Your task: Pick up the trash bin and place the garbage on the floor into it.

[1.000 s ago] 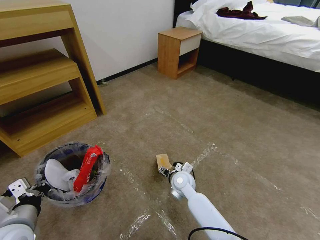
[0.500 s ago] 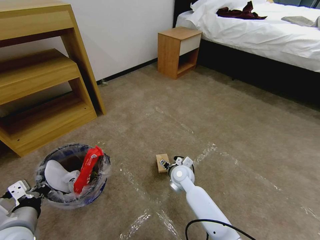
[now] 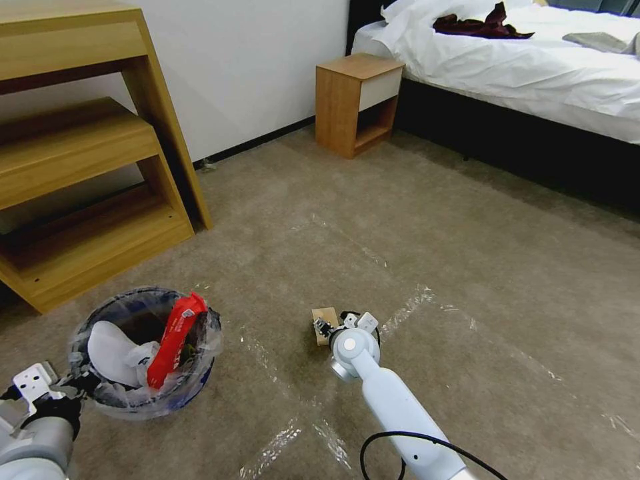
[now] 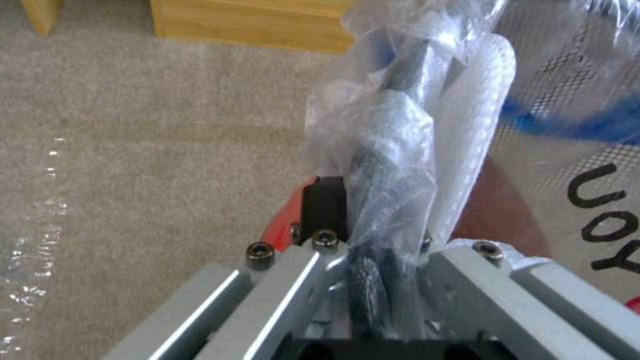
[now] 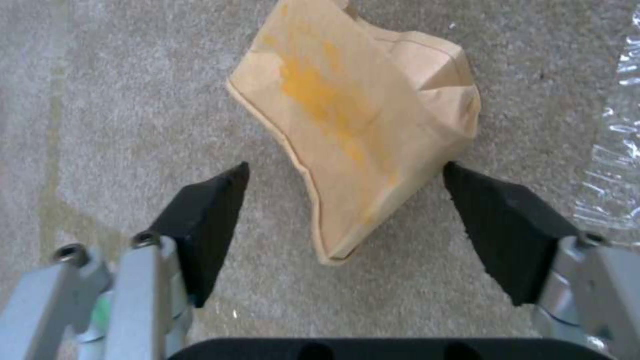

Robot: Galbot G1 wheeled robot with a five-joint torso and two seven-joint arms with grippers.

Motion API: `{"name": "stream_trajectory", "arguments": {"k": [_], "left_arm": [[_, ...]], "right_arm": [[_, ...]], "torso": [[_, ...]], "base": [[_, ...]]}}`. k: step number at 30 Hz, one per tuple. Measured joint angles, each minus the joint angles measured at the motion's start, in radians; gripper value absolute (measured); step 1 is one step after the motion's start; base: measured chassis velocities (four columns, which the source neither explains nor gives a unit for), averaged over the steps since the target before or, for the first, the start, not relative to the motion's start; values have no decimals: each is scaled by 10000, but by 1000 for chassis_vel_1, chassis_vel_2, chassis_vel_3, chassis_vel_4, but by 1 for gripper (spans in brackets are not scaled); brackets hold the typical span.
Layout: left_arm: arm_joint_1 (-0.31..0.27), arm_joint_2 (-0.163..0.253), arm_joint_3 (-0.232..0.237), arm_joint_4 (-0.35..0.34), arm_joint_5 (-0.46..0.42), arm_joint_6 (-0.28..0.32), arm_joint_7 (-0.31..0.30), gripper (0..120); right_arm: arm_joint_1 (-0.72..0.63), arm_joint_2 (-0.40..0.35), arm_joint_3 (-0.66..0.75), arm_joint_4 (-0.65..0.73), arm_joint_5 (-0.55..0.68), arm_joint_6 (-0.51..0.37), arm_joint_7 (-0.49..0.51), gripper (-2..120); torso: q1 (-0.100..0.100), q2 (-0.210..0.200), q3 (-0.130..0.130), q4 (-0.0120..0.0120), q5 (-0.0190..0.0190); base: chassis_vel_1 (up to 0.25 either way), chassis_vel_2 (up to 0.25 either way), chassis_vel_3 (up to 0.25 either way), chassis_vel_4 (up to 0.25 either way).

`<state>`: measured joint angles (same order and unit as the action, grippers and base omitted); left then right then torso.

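Leftmost, the wooden shelf unit (image 3: pixel 80 167) stands against the wall. Near it, low on the robot's left, the left gripper (image 3: pixel 70 387) clamps the rim of the trash bin (image 3: pixel 143 400); in the left wrist view its fingers (image 4: pixel 323 200) are closed on the rim and the crinkled clear plastic bag (image 4: pixel 393 115) that lines it. The bin is small and round, blue outside, dark inside. It holds a white slipper (image 3: pixel 113 350) and a red wrapper (image 3: pixel 173 337) that stands upright past the rim. Black lettering shows through the bag in the left wrist view, but it cannot be read whole.

Centre: the small tan paper bag (image 3: pixel 325 323) lies on the floor (image 3: pixel 467 267), a beige carpet crossed by shiny tape strips (image 3: pixel 407 307). The paper bag is crumpled, with a yellow-orange stain on its upper face. The right gripper (image 5: pixel 347 200) is low over it. Its fingers (image 5: pixel 207 225) are spread apart, one on each side of the paper bag, not touching it.

Right: the nightstand (image 3: pixel 357 100) and the bed (image 3: pixel 533 67) stand well apart from the paper bag.
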<state>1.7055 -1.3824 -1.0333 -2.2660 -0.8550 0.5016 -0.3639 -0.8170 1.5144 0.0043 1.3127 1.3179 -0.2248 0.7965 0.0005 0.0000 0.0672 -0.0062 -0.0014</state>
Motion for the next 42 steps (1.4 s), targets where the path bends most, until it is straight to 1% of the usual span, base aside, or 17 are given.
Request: {"name": "stream_trajectory", "arguments": {"k": [3, 4, 5, 7, 18, 20, 21, 24, 26, 28, 29, 32, 36, 42], "left_arm": [[-2, -50, 27, 1, 9, -17, 7, 0], [-2, -50, 27, 1, 9, -17, 7, 0], [9, -69, 38, 3, 17, -33, 10, 0], [42, -91, 51, -5, 22, -46, 18, 0], [201, -215, 95, -302, 17, -65, 44, 0], [225, -240, 98, -333, 17, -65, 44, 0], [225, -240, 98, -333, 17, -65, 44, 0], [287, -290, 99, -402, 19, -79, 47, 0], [297, -303, 101, -417, 22, -79, 48, 0], [300, -336, 120, -439, 34, -82, 53, 0], [300, -336, 120, -439, 34, -82, 53, 0], [289, -365, 140, -442, 50, -84, 57, 0], [262, -383, 154, -442, 65, -85, 64, 0], [219, -394, 168, -414, 75, -87, 66, 0]], "right_arm": [[107, 5, 9, -170, -87, 60, -107, 64], [107, 5, 9, -170, -87, 60, -107, 64], [178, 18, 25, -272, -110, 77, -154, 61], [266, 58, 35, -459, -180, 116, -240, 58], [504, 200, 48, -959, -417, 205, -496, 54], [489, 196, 31, -975, -466, 211, -526, 46], [489, 196, 31, -975, -466, 211, -526, 46], [447, 163, -15, -1032, -569, 222, -554, 36], [432, 146, -26, -1031, -582, 223, -555, 35], [387, 98, -47, -1003, -595, 223, -555, 27], [387, 98, -47, -1003, -595, 223, -555, 27], [353, 32, -52, -954, -603, 223, -549, 17], [328, -54, -52, -876, -583, 220, -534, 15], [355, -112, -55, -864, -568, 212, -530, 14]], "torso": [[0, 0, 0, -1, 0], [0, 0, 0, -1, 0], [0, 0, 0, -1, 0], [0, 0, 0, 0, 0], [0, -1, 0, -1, 1], [0, 0, 0, 0, 0], [0, 0, 0, 0, 0], [0, 0, 0, -1, 1], [0, 0, 0, 0, 1], [0, 0, 0, -1, 1], [0, 0, 0, -1, 1], [0, 0, 0, 0, 1], [0, 0, 0, 0, 1], [0, 0, 0, 0, 1]], "base": [[0, 0, 0, 0], [0, 0, 0, 0], [0, 0, 0, 0], [0, 0, 0, 0], [0, 0, 0, 0], [0, 0, 0, 0], [0, 0, 0, 0], [0, 0, 0, 0], [0, 0, 0, 0], [0, 0, 0, 0], [0, 0, 0, 0], [0, 0, 0, 0], [0, 0, 0, 0], [0, 0, 0, 0]]}}
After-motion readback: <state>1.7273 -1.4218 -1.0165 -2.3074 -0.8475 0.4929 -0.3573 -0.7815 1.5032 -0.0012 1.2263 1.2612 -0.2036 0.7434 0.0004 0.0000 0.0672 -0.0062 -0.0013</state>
